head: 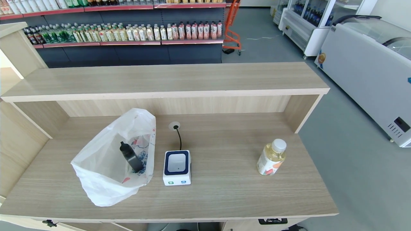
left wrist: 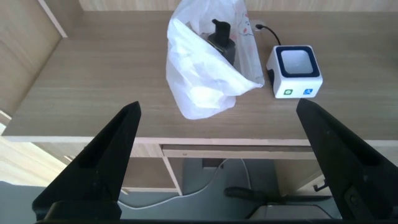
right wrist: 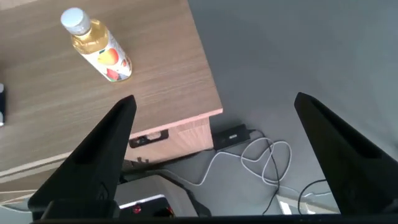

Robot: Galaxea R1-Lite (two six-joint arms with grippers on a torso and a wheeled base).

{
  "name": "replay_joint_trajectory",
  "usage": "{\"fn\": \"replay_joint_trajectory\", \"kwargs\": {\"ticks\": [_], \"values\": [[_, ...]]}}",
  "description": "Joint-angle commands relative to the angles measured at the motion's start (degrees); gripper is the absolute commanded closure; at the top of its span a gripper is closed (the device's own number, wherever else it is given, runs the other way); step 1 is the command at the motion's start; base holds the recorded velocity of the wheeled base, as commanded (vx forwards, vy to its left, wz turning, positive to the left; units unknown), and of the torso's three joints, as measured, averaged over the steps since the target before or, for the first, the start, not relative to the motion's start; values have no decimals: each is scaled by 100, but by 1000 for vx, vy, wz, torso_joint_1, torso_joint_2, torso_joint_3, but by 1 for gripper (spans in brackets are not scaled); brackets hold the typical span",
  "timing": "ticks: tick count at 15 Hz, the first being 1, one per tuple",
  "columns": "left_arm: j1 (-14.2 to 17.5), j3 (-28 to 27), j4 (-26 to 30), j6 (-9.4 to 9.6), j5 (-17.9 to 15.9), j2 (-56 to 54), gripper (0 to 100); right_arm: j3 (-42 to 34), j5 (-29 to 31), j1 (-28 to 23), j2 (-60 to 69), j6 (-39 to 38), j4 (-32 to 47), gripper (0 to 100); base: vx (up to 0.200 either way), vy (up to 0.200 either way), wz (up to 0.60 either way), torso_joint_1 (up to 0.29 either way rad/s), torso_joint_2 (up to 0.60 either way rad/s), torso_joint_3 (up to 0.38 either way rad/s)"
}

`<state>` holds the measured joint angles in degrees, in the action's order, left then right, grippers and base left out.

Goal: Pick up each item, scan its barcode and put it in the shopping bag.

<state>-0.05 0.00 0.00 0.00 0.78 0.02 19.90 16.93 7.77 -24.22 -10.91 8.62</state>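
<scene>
Grippers: left gripper (left wrist: 219,107) and right gripper (right wrist: 214,98) are seen spread wide, with nothing held.
Counter (head: 224,195): all the goods are carried on it.
Shopping bag (head: 99,179): limp film, mouth open, just beside the scanner (head: 177,167).
Juice bottle (head: 271,157): stood upright, well apart from the scanner on its right; judged full, smooth and slightly yielding, best gripped round the labelled mid-body.
Hidden: no barcode can be made out; the dark bottle (head: 131,157) is partly veiled by the bag.

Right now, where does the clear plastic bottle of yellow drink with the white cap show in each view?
Head view: bottle upright on the light wooden counter's right side, far right of the white-and-blue box scanner.
Left wrist view: not in it.
Right wrist view: bottle standing near the counter's corner.
Shared landmark: the counter's front edge, in all three.
</scene>
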Motion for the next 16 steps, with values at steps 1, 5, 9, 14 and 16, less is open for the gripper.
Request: {"fn": "replay_joint_trajectory", "kwargs": {"ticks": [1,5,9,14,16], "values": [[-4,0,0,0,1,-2,0,1342,-489,120,-2693,-588,-633,0,0,0,0,0,0,0],[-4,0,0,0,1,-2,0,498,-428,621,-4758,-825,-2646,0,0,0,0,0,0,0],[-4,0,0,0,1,-2,0,296,-287,1078,-5936,-825,-3121,0,0,0,0,0,0,0],[-4,0,0,0,1,-2,0,366,-15,1386,-7211,-614,-4298,0,0,0,0,0,0,0],[-4,0,0,0,1,-2,0,375,73,1491,-7694,-166,-4958,0,0,0,0,0,0,0]]}}
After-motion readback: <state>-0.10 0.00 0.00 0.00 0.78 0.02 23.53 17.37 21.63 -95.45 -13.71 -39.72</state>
